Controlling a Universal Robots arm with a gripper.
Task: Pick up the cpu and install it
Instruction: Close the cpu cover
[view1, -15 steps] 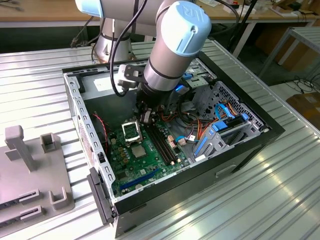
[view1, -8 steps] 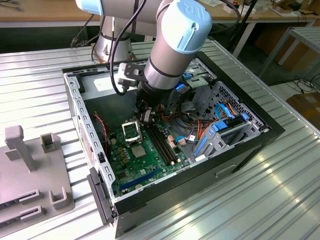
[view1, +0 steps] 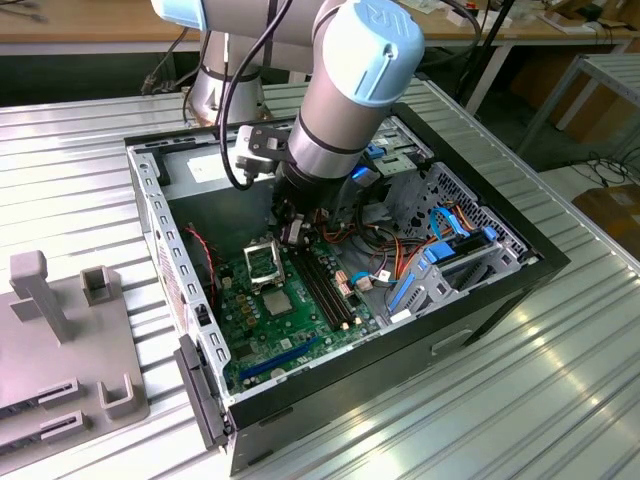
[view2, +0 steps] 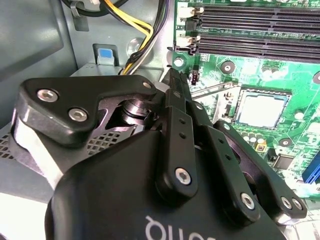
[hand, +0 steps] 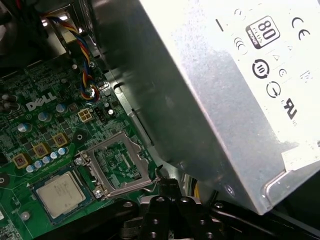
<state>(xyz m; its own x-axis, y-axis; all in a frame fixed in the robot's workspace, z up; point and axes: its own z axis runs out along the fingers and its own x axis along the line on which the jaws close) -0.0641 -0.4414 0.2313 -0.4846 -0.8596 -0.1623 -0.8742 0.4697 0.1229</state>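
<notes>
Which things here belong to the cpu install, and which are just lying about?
For the job:
cpu
open socket frame
gripper
motherboard

Just lying about:
power supply
memory slots
coloured cable bundle
grey fixture blocks beside the case

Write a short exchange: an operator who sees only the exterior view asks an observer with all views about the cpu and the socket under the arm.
Operator: The arm blocks much of my view. Is the cpu in the socket?
Observer: Yes. In the first wrist view the cpu lies flat in the socket beside the socket frame, which is open.
Operator: Where is the end effector?
Observer: In the first wrist view the end effector is at the socket frame's edge, apart from the cpu.
</notes>
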